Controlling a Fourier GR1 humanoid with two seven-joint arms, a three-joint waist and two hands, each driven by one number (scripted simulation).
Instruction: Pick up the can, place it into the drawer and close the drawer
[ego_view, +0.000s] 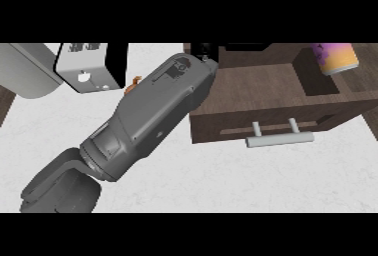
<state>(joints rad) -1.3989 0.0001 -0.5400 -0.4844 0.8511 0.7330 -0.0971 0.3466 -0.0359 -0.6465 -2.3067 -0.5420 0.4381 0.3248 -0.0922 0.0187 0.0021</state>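
The can (338, 57), purple and yellow with a white end, shows at the top right, over the far right part of the open brown drawer (258, 92). The drawer's front carries a pale bar handle (279, 136). My left forearm (151, 117) runs from the lower left up to the drawer's far left corner. Only a small black part of the left hand (203, 50) shows there, at the picture's top, far left of the can. My right hand is out of view.
A white toaster (85, 67) stands at the back left of the pale counter (244, 180), with a grey rounded object (29, 70) further left. A small orange thing (133, 84) peeks out beside the forearm.
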